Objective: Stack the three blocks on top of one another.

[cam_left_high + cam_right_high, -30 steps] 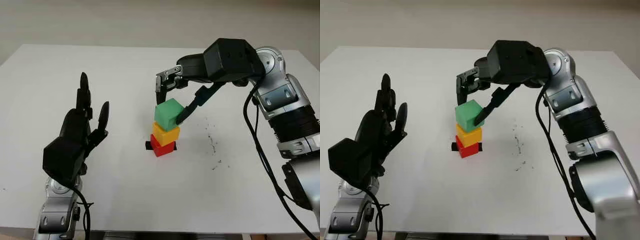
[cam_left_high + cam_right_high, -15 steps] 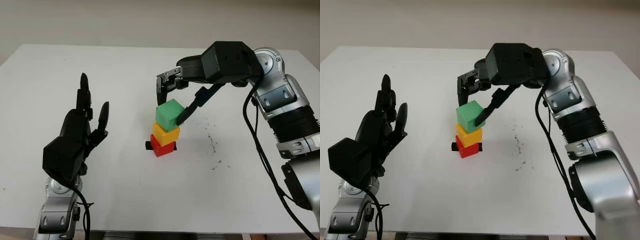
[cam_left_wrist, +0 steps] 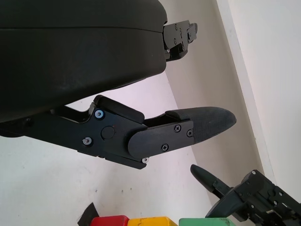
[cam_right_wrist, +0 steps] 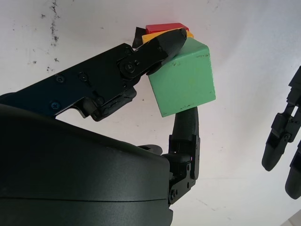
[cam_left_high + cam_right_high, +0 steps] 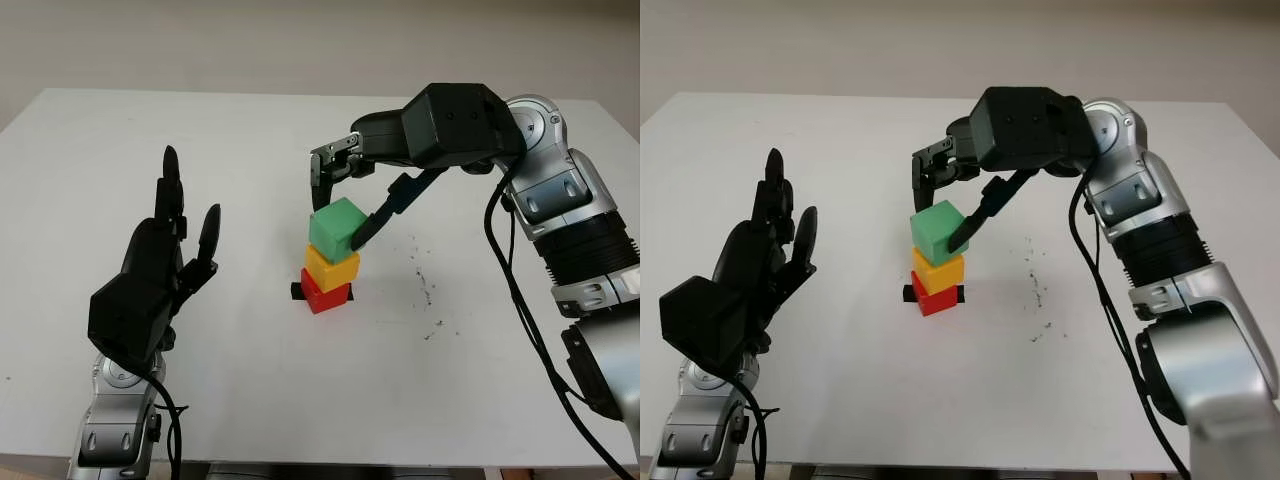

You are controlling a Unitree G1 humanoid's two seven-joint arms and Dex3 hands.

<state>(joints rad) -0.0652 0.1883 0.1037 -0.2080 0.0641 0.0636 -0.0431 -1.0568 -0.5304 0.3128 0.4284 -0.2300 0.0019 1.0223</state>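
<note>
Green block (image 5: 336, 228) sat at the top of a three-block stack near the middle of the white table (image 5: 300, 400), tilted a little and turned out of line with the yellow block (image 5: 332, 268) under it, which in turn rested on the red block (image 5: 325, 292) at the bottom. A small black patch (image 5: 297, 291) lay on the table under the red block, showing at its left and right sides. The right hand (image 5: 340, 195) reached in from the right at the height of the green block and pinched it: one finger (image 4: 157, 49) pressed the block's right face and another finger (image 4: 187, 127) touched its opposite side, as the right wrist view showed. The left hand (image 5: 150, 275) was open, held about level above the table's left part, well apart from the stack, holding nothing. Dark specks (image 5: 428, 290) marked the table to the right of the stack
</note>
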